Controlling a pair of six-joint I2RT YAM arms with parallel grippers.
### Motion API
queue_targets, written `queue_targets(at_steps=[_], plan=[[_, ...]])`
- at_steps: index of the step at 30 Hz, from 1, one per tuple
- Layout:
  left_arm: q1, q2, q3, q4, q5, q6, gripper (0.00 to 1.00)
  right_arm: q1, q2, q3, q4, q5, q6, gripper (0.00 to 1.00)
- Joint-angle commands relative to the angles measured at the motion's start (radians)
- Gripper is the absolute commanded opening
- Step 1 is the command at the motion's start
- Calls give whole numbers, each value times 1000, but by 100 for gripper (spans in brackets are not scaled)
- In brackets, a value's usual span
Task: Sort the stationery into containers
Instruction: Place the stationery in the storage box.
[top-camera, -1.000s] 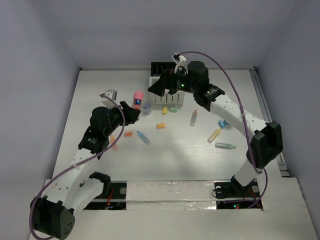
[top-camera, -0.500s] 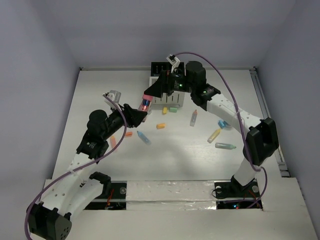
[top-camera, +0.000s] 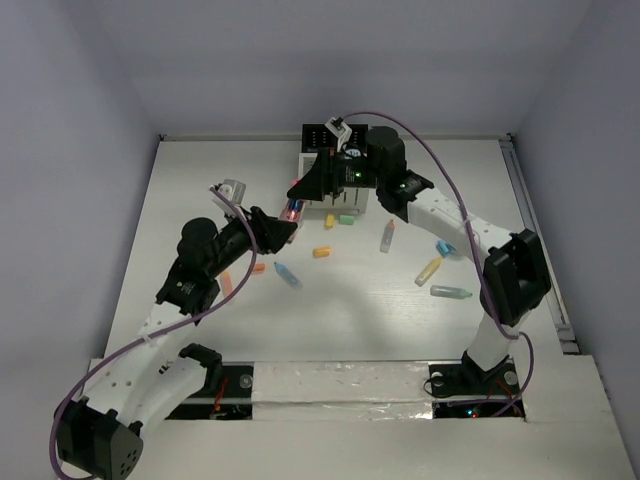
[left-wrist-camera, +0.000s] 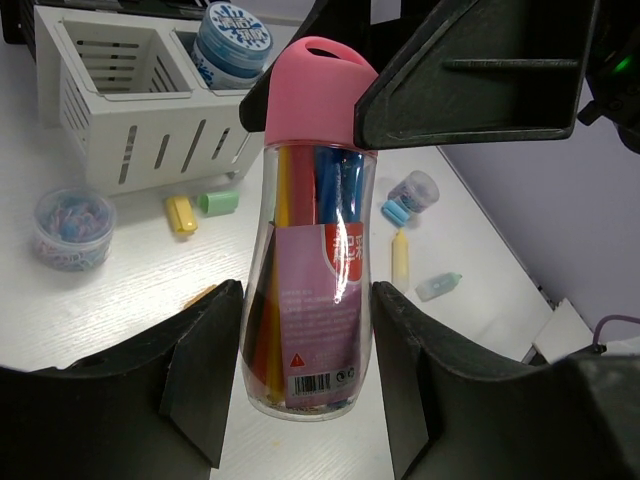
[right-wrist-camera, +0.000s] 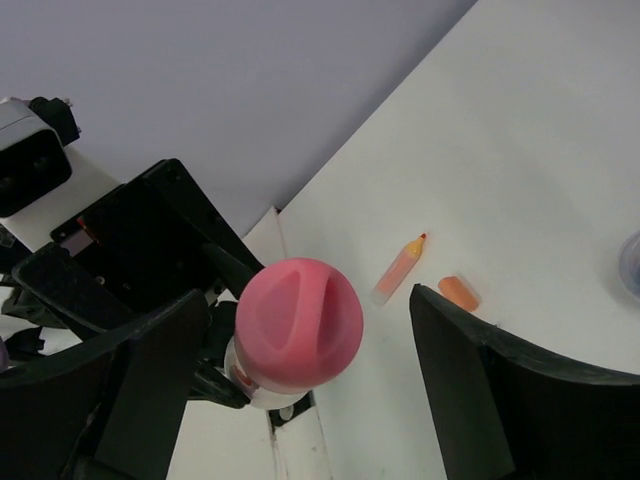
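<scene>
A clear bottle (left-wrist-camera: 315, 250) with a pink cap (right-wrist-camera: 298, 325), full of coloured pens, hangs upright above the table, in front of the containers (top-camera: 347, 205). My left gripper (left-wrist-camera: 305, 345) is shut on the bottle's lower body. My right gripper (right-wrist-camera: 305, 350) stands open around the pink cap, with a gap on each side. The white slatted bins (left-wrist-camera: 130, 130) stand behind, one holding a blue-white roll (left-wrist-camera: 232, 40). In the top view the bottle (top-camera: 291, 208) sits between the left gripper (top-camera: 283, 228) and the right gripper (top-camera: 300, 190).
Loose stationery lies on the table: a clear tub of clips (left-wrist-camera: 72, 225), a yellow stub (top-camera: 321, 252), a blue tube (top-camera: 288, 275), an orange stub (top-camera: 257, 268), a yellow pen (top-camera: 429, 270), and a green-tipped tube (top-camera: 451, 292). An orange marker (right-wrist-camera: 400, 268) lies below the bottle.
The left gripper has carried the bottle up and right toward the bins. The right gripper has swung left over the pink cap, and its jaws have narrowed a little.
</scene>
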Motion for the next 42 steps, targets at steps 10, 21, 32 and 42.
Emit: queue_targets(at_steps=[10,21,32,42], plan=[[-16,7,50,81,-25,27,4,7,2,-10,122,-75,64,33],[-16,-71,119,-46,-17,56,91,-24,10,83,151,39,75,16],[-16,-261,96,-301,-150,141,99,-243,191,349,107,151,123,14],[-16,-358,12,-307,-180,124,99,-321,422,805,-240,571,-198,14]])
